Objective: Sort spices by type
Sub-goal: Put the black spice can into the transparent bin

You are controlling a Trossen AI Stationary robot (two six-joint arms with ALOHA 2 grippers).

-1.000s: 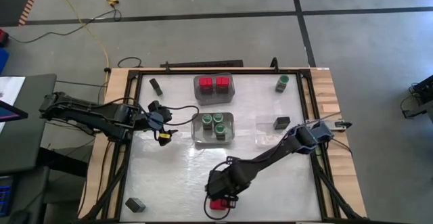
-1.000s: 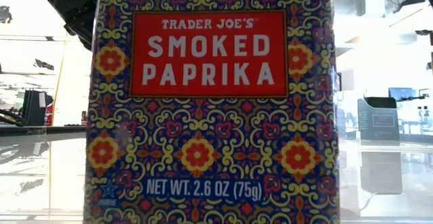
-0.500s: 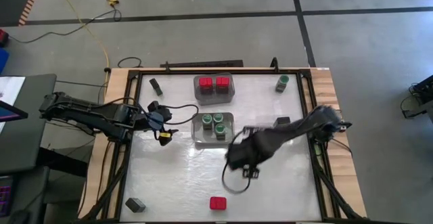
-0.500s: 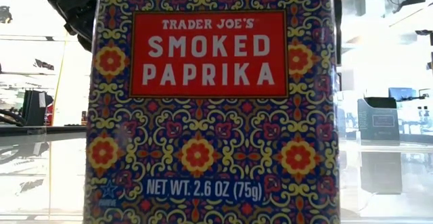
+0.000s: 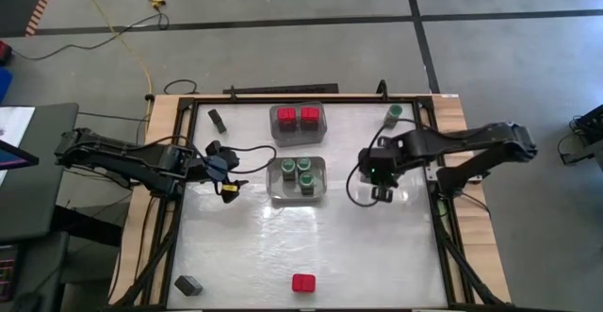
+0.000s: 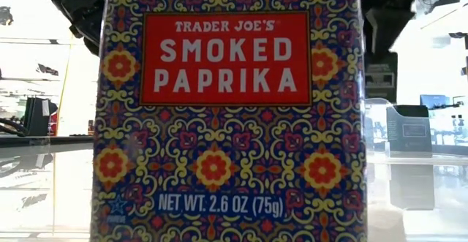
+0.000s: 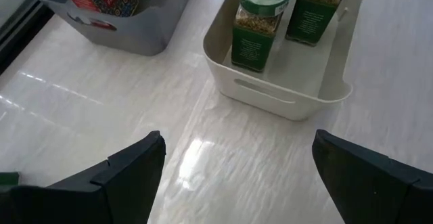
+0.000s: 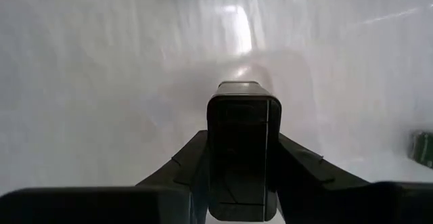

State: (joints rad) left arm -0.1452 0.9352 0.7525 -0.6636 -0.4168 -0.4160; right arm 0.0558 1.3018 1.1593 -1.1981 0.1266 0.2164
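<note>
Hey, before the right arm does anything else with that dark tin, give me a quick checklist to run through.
1. Dark rectangular tin sits centred in the right gripper: ok. Firm hold: cannot tell.
2. Left gripper out of the way: ok, it is open beside the white plastic bin of green-lidded jars.
3. Drop spot for dark tins: cannot tell, the right arm hides the table below it.
4. Red-topped square tin at the front edge, away from the right arm: ok.
5. Sorting finished: not ok, a green-lidded round jar stands loose at the far right corner.
</note>
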